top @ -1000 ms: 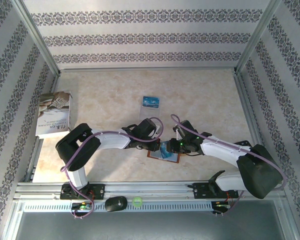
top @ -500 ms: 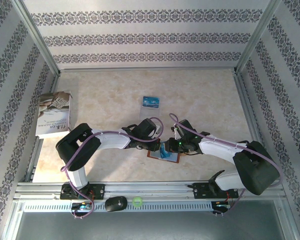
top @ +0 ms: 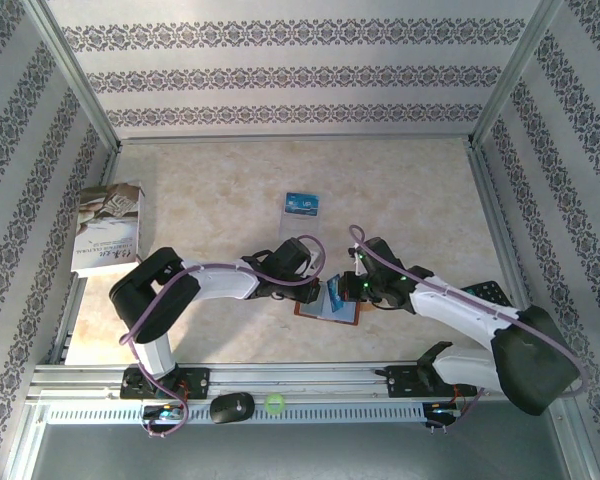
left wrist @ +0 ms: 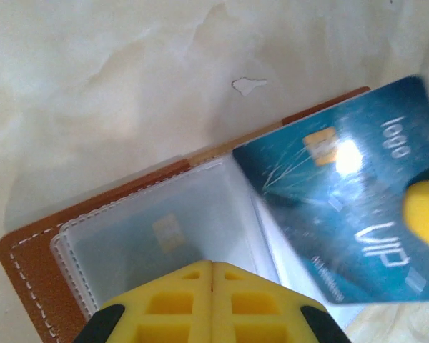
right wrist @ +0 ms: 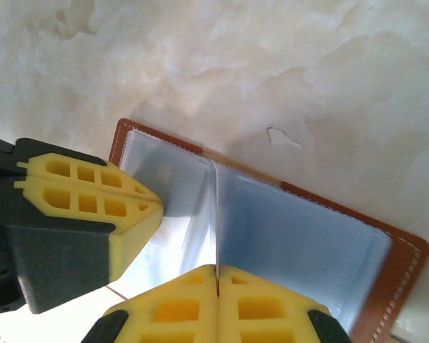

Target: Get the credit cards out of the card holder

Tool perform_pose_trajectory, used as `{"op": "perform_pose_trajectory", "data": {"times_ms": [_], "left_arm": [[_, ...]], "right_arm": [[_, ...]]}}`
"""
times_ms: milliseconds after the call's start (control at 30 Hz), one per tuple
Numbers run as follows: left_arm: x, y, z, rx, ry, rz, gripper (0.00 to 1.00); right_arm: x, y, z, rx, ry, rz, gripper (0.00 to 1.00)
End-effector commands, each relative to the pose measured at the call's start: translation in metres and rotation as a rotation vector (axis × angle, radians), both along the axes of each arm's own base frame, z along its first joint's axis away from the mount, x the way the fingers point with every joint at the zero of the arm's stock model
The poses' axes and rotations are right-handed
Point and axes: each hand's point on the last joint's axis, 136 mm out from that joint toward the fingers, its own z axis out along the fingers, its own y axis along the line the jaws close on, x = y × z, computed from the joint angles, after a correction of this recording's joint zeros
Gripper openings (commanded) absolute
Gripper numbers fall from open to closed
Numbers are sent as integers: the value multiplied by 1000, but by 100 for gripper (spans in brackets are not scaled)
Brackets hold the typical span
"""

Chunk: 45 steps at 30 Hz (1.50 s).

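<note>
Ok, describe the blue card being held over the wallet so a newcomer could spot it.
On the marble-look table, find the open brown card holder near the front, between the two arms. The credit card sits tilted over it, pinched in the right gripper: blue with a gold chip and VIP lettering, unlike the other blue card lying flat farther back.
</note>
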Motion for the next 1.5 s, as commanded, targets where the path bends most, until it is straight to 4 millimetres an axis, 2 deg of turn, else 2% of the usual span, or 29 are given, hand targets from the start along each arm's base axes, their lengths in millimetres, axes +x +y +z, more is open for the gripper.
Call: {"op": "perform_pose_trajectory", "data": {"times_ms": [0,133,233,367,467,533,600,633,833,967,1033,1233,1467], "left_arm": [[-1,12,0,11,10,19,13],[5,8,30,-72,-26,28,25],[12,16,60,-125,-71,57,37],[20,46,80,-166,-90,134,52],[21,74,84,-200,-74,205,59],[20,90,87,-213,-71,244,64],[17,102,91,-218,-73,271,84],[15,107,92,-216,-74,279,99],[10,139,100,-183,-81,348,100],[11,155,104,-177,-99,403,100],[13,160,105,-167,-100,420,100],[20,164,102,-137,-88,428,100],[25,169,93,-117,-63,453,100]], "right_arm": [[-2,-10,3,-29,-16,-10,0],[7,-1,28,13,-89,25,0],[20,9,51,33,-157,57,0],[54,27,95,9,-300,147,0],[86,42,113,-72,-388,240,0],[110,50,118,-140,-431,303,0],[132,56,120,-180,-450,364,0],[142,59,120,-201,-458,401,0],[194,69,117,-362,-484,615,0],[212,75,102,-443,-475,773,0],[222,77,104,-457,-499,823,0],[233,91,118,-392,-593,911,0],[235,91,97,-408,-538,1022,0]]}}
